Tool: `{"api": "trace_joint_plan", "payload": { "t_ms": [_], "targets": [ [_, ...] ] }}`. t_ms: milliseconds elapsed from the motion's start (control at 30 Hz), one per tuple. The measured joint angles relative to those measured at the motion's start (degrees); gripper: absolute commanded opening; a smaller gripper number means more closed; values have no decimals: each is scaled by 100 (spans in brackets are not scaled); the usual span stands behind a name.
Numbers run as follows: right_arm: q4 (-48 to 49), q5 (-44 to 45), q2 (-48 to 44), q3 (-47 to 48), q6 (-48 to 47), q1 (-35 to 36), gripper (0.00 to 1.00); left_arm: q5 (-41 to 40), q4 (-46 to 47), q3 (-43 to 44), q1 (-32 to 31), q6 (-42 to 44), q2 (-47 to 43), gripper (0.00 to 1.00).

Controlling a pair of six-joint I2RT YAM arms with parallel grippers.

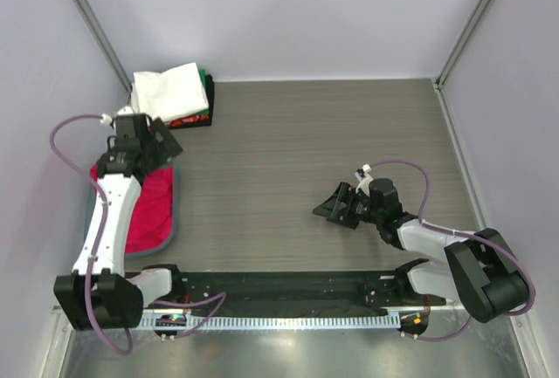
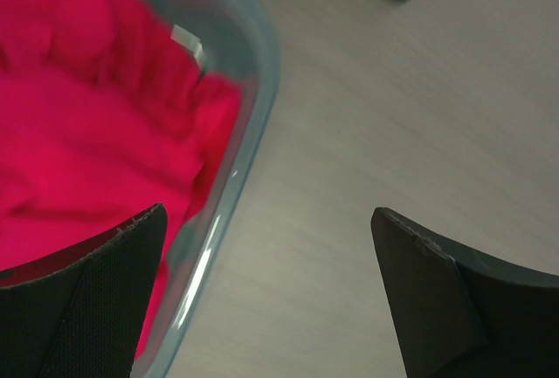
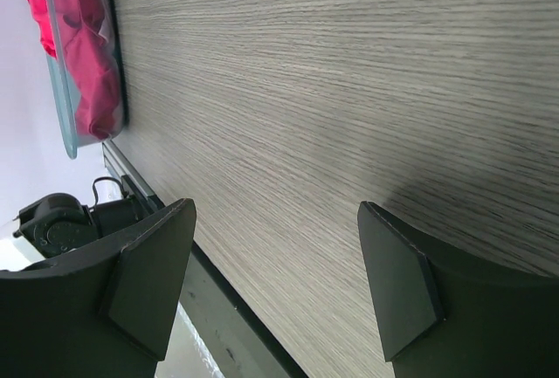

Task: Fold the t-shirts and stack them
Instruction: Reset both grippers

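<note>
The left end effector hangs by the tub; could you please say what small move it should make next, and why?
Probably lower the left end effector onto the crumpled red-pink cloth t-shirt in the grey-blue plastic tub and close on it: its jaws stand open and empty above the tub's rim, and that shirt is unfolded, apart from the white-topped folded stack.

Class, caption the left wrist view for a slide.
Left arm's open black fingers above the rim of a translucent grey-blue plastic tub holding a crumpled red-pink cloth t-shirt, grey wood-grain tabletop alongside.
</note>
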Motion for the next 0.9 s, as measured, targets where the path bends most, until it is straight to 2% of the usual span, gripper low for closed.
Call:
{"api": "trace_joint_plan", "payload": {
  "t_ms": [133, 300, 900],
  "targets": [
    [-2, 0, 2, -2, -2, 0, 81, -46, -546, -1113, -2, 79, -1049, 100],
    [-2, 0, 2, -2, -2, 0, 81, -229, -741, -1770, 0, 85, -2109, 100],
    [-48, 2, 2, -2, -2, 0, 81, -216, -656, -1851, 2, 85, -2404, 100]
  ]
}}
